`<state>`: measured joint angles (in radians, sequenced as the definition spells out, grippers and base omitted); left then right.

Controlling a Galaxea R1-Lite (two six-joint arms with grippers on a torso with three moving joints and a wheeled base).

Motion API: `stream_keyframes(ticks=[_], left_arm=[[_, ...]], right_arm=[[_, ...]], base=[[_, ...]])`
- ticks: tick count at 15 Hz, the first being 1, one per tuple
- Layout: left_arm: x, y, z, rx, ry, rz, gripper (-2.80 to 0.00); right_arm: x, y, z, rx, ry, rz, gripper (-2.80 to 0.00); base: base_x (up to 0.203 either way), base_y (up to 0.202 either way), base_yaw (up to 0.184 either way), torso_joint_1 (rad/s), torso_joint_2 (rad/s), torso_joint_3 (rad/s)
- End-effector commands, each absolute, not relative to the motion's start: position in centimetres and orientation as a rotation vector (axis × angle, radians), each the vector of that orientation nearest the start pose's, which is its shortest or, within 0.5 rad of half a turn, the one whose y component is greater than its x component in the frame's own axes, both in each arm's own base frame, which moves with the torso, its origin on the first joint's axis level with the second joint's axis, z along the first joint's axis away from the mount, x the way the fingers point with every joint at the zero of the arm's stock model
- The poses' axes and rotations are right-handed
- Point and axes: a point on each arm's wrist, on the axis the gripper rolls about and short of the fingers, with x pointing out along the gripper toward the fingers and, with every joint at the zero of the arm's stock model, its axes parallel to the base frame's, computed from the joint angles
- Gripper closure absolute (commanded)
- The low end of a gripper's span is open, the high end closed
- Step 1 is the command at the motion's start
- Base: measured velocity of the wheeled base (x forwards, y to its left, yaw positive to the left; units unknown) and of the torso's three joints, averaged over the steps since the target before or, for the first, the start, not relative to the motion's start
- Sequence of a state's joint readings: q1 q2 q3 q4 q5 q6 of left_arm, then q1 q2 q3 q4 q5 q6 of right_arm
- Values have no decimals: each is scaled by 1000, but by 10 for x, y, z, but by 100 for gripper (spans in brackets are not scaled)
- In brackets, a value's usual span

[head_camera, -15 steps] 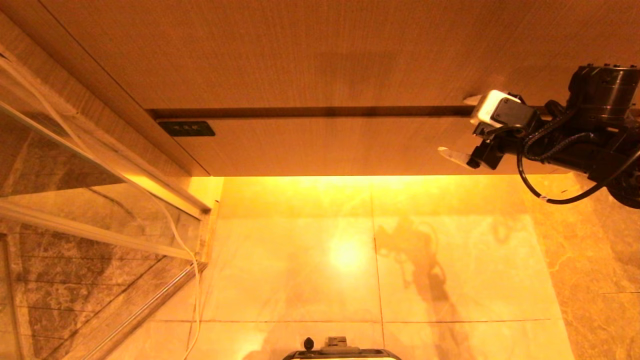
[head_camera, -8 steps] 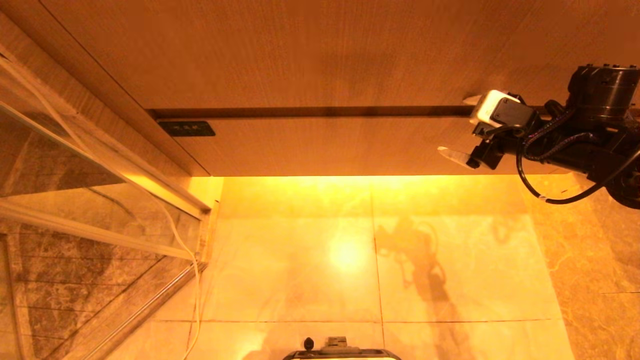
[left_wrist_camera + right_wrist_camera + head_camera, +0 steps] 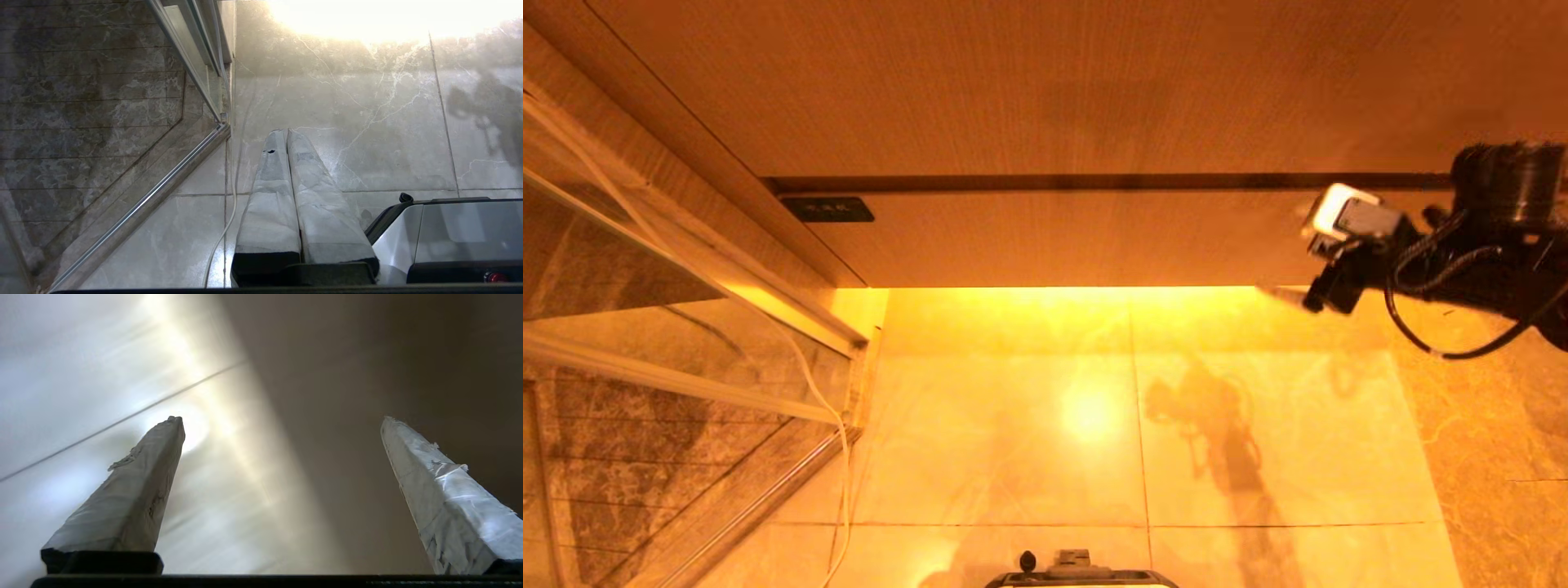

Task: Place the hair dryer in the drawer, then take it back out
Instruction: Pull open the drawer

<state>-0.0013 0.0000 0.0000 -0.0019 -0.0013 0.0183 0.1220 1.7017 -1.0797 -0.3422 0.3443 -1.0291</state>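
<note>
Showing an early stage: drawer (image 3: 1062, 238) closed across mid-frame beneath the counter (image 3: 1045, 82); right claw (image 3: 1278, 294) wide open, empty, at its right end; hair dryer nowhere visible, possibly out of frame.

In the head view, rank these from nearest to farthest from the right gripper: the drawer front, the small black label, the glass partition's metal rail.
From the open right gripper, at the drawer's right end:
1. Drawer front, directly beside it.
2. Small black label, at the drawer's far left end.
3. Metal rail, lower left by the floor, farthest.
</note>
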Motion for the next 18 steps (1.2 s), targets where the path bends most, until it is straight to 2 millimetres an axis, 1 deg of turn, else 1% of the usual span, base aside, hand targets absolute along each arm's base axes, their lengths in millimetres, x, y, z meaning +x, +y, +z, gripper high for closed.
stream_keyframes(ticks=[1,2,18], left_arm=[[-23,0,75,18,0,-2,0],[-23,0,75,18,0,-2,0],[-23,0,75,18,0,-2,0]], right_arm=[[276,51,189,-885,355,835,-280],[265,53,184,-864,395,893,-280],[265,54,184,-863,395,895,-280]], base=[[0,0,0,0,0,0],[0,0,0,0,0,0],[0,0,0,0,0,0]])
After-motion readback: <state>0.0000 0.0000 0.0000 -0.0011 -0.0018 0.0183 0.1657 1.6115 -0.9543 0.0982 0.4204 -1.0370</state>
